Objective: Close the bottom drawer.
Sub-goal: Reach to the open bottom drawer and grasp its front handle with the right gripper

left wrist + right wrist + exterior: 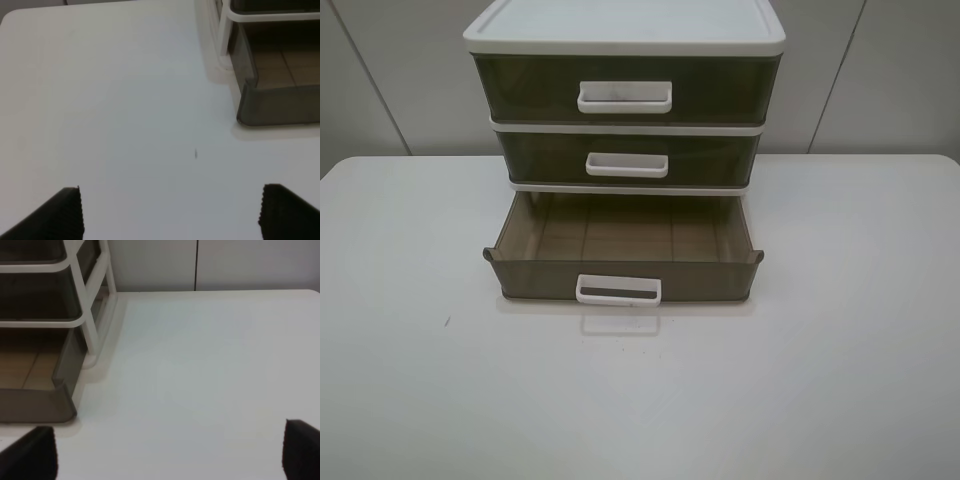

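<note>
The bottom drawer (535, 279) of smoky brown-grey plastic stands pulled out of the white-framed three-drawer unit (625, 35) and is empty inside. Its white loop handle (618, 290) faces the table's front. The left wrist view shows its front left corner (280, 102), the right wrist view its front right corner (35, 405). My left gripper (172, 212) is open and empty over the table, left of and in front of the drawer. My right gripper (167, 452) is open and empty, right of and in front of it. Neither gripper shows in the exterior high view.
The middle drawer (540, 157) and the top drawer (525, 90) are pushed in. The unit stands at the back middle of a white table (840, 350) in front of a grey wall. A small dark speck (447, 321) marks the table at the left.
</note>
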{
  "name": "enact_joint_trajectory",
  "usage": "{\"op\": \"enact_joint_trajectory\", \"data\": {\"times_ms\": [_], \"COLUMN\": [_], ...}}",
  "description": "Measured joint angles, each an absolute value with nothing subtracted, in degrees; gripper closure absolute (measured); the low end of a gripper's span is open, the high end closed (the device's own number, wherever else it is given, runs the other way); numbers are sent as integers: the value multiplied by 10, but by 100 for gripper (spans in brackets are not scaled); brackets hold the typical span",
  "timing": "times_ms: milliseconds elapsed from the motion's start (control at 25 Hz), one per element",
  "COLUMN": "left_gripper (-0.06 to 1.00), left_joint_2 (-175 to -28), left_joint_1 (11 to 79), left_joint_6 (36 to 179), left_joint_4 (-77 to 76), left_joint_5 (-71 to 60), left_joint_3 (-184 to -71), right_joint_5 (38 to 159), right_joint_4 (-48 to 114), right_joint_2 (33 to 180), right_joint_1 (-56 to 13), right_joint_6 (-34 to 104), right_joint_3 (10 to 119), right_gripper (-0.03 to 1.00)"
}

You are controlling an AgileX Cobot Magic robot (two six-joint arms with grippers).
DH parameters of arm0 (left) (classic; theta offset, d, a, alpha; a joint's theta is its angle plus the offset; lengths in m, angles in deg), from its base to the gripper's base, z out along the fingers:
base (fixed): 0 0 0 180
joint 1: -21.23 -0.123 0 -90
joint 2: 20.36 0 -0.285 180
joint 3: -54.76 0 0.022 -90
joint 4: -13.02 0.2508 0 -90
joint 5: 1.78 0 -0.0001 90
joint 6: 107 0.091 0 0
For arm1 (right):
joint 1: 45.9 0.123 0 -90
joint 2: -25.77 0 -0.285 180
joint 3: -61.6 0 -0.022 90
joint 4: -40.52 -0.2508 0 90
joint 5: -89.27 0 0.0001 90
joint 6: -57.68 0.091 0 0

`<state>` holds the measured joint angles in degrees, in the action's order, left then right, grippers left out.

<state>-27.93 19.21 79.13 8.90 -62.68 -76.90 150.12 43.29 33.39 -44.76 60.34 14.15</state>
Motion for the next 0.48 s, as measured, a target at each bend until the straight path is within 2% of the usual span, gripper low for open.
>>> {"op": "enact_joint_trajectory", "data": {"times_ms": [480], "left_gripper": [23], "left_joint_2": [-279], "left_joint_1": [192], "left_joint_6": [791], "left_joint_4": [89], "left_joint_5": [-627], "left_joint_3": [-769], "right_joint_5": [1501], "right_joint_4": [433], "right_joint_2": [334], "right_joint_1": [-448], "right_joint_6": [603], "right_joint_3": [142], "right_gripper": [19]}}
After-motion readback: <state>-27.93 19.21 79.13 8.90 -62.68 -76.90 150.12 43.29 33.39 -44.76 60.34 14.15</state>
